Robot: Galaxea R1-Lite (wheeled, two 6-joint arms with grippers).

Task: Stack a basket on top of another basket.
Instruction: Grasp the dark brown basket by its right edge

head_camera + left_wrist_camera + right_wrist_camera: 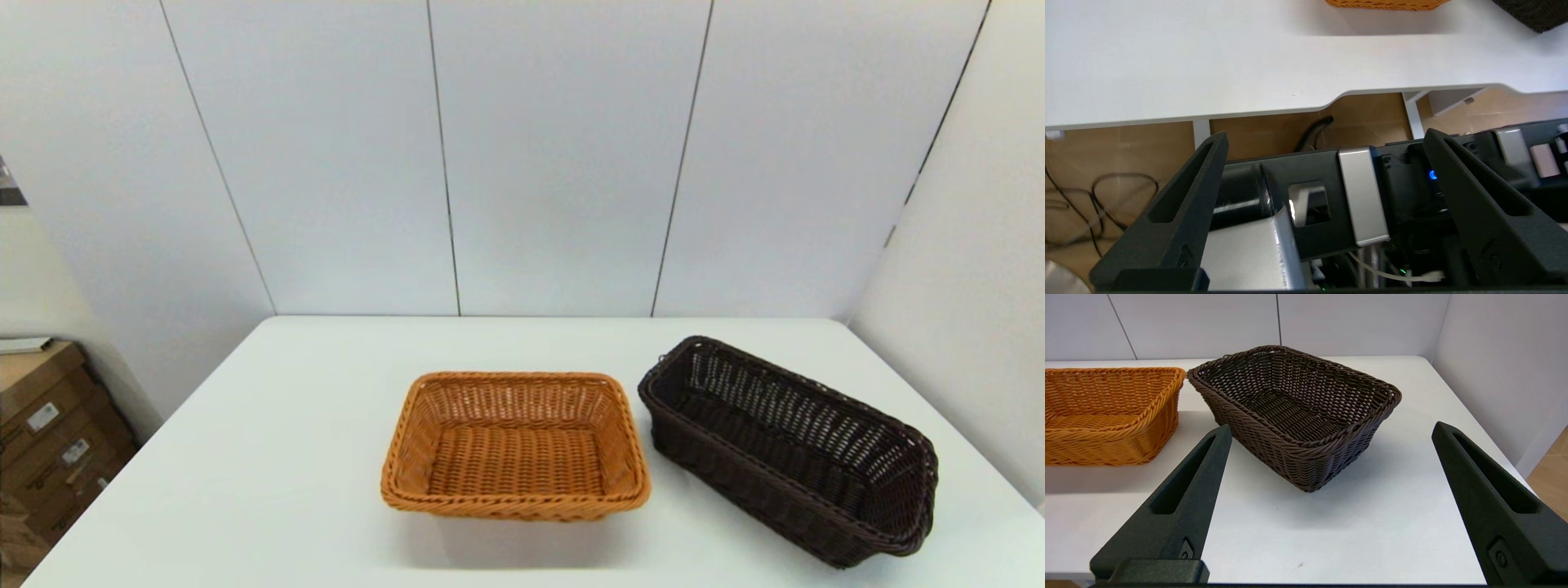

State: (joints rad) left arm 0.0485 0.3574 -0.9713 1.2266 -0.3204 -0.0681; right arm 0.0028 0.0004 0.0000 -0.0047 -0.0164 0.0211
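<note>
White wall panels back the white table (269, 457), whose left half lies bare out to its left edge, with cardboard boxes (49, 425) on the floor beyond that edge. Near the middle sits the orange-tan basket (516, 445), upright, square to the front edge, with open surface in front of it. Just to its right, with a narrow gap between the rims, stands the dark brown basket (788, 449), turned at an angle so one corner points toward the table's front right; it is near the right edge.

Neither arm enters the head view. The left gripper (1327, 143) is above and in front of the table's front edge, over the robot's own body, fingers spread wide and holding nothing. The right gripper (1331, 433) hovers low over the front right of the table, aimed at the dark basket's near corner, fingers wide apart and well short of it.

Only the left wrist view shows the table's notched front edge and the floor cables (1106, 204) beneath.
</note>
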